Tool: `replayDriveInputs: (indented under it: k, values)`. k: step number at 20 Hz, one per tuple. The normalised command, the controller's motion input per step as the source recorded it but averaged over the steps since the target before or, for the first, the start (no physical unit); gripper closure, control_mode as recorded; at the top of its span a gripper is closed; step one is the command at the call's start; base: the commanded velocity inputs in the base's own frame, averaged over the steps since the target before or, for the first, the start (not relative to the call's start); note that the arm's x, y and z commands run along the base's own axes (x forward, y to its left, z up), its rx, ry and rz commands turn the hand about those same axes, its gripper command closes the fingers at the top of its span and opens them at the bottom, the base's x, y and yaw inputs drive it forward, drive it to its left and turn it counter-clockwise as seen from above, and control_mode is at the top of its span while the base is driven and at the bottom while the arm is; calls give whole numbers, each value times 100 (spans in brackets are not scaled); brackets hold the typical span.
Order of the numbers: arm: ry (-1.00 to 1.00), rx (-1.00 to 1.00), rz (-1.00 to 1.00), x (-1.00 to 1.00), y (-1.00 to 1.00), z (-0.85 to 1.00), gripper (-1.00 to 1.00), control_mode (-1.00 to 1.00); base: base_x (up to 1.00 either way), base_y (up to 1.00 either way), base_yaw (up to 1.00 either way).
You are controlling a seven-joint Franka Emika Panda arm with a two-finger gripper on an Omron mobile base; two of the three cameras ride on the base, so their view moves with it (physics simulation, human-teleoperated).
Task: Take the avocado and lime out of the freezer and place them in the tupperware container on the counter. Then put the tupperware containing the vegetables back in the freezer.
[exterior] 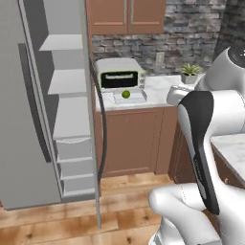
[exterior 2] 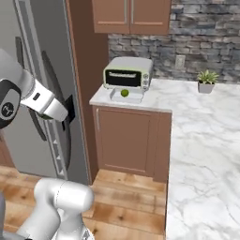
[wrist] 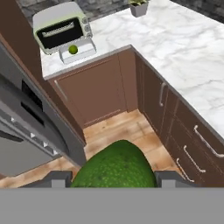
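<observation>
Presently catalogued: a dull dark-green, rounded avocado (wrist: 114, 166), seen in the hand view large and close, lodged between the two dark fingertips of the gripper (wrist: 114, 178), whose jaws are closed against its sides.

A small round bright yellow-green lime (wrist: 73, 50) is found lying in a shallow pale white rectangular tupperware container (wrist: 83, 53), well apart from the gripper. That tray is set on a white marbled stone counter (wrist: 183, 48) over brown wooden cabinets, just in front of a grey-and-green toaster oven (wrist: 59, 27).

A tall grey freezer (exterior: 67, 115) is recorded to the left of the counter, its flat grey door (exterior: 19, 110) swung open, white shelves and drawers exposed inside.

A small potted green plant (exterior: 191, 72) is noted farther along the counter, against a grey stone wall (exterior: 191, 38).
</observation>
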Motion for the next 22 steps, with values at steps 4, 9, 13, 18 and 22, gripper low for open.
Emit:
replayDriveInputs:
  k: [4,9,13,18,22]
  values:
    - [0,0,0,0,0,0,100,100,27,-71,0]
    - [0,0,0,0,0,0,100,100,72,-13,0]
    - [0,0,0,0,0,0,100,100,80,0,0]
    - [0,0,0,0,0,0,100,100,88,0,0]
    - [0,0,0,0,0,0,100,100,91,0,0]
